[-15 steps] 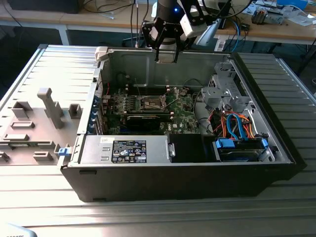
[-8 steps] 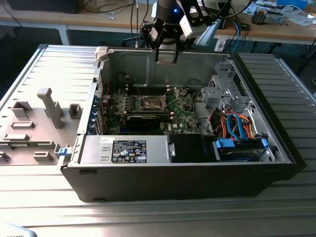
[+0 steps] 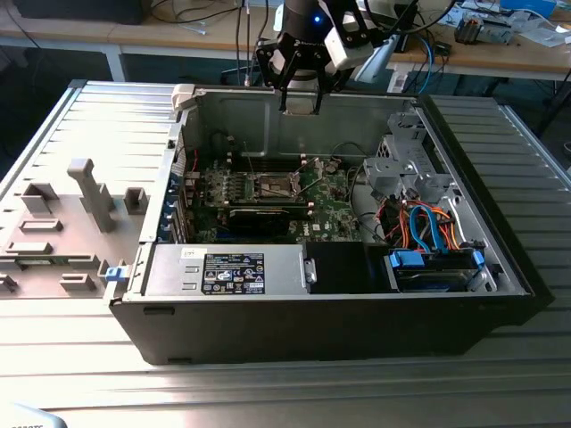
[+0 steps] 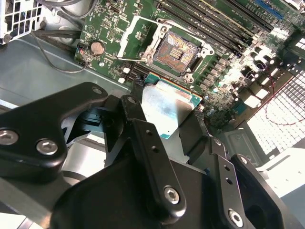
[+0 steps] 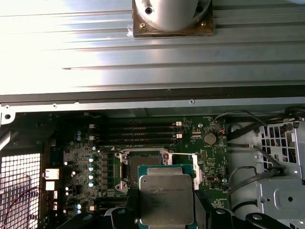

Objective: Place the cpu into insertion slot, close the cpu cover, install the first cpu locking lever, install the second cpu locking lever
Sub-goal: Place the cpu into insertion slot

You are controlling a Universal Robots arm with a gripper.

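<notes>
Over the case [image 3: 268, 330] and its motherboard [image 3: 335, 201], your gripper [image 3: 301, 100] hangs, clamped on the cpu [image 4: 167, 107]. The slot [image 4: 178, 51] is empty and its cover [image 4: 127, 38] is open, so all four steps are left.

The gripper [image 4: 167, 109] is matte black, built of flat angular link bars [image 4: 147, 152] hinged one over another, with rounded ends and small holes along them. Silver round-headed screws [image 4: 171, 194] sit at the joints. In the exterior view the wrist [image 3: 297, 28] above it is black with a small blue light [image 3: 315, 18], and a pale grey camera housing [image 3: 352, 43] sits beside it
</notes>
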